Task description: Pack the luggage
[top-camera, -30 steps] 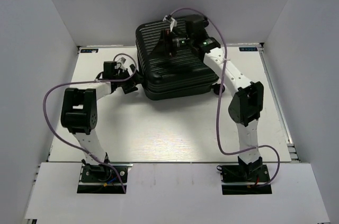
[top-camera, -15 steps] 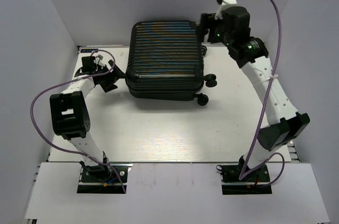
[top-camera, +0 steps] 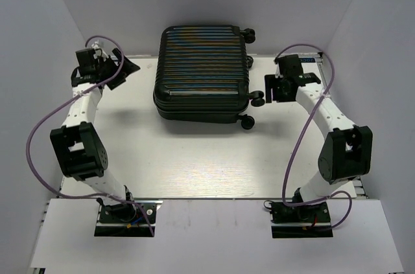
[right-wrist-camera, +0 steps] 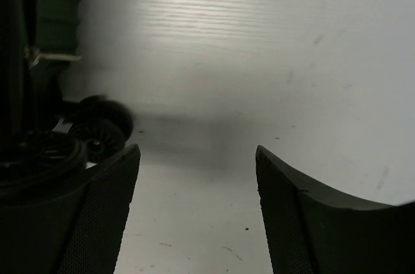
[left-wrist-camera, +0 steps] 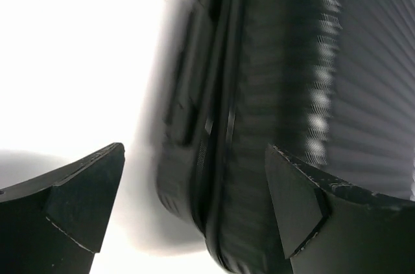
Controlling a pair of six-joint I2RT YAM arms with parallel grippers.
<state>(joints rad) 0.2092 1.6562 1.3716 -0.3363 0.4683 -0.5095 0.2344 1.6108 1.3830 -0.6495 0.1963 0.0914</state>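
Large black hard-shell suitcase (top-camera: 202,70) lies closed and flat at the far centre of the white table (top-camera: 194,157), with its horizontally ribbed shell facing up. Small black wheels (top-camera: 258,99) stick out on its right side. The left wrist view is blurred; a dark line along the case's side (left-wrist-camera: 217,131) is probably the closing seam. Left gripper (top-camera: 121,67) is off the case's left edge - fingers (left-wrist-camera: 78,203) spread wide, nothing held. Right gripper (top-camera: 269,89) is just beside the wheels - fingers (right-wrist-camera: 104,216) wide apart, empty, not touching.
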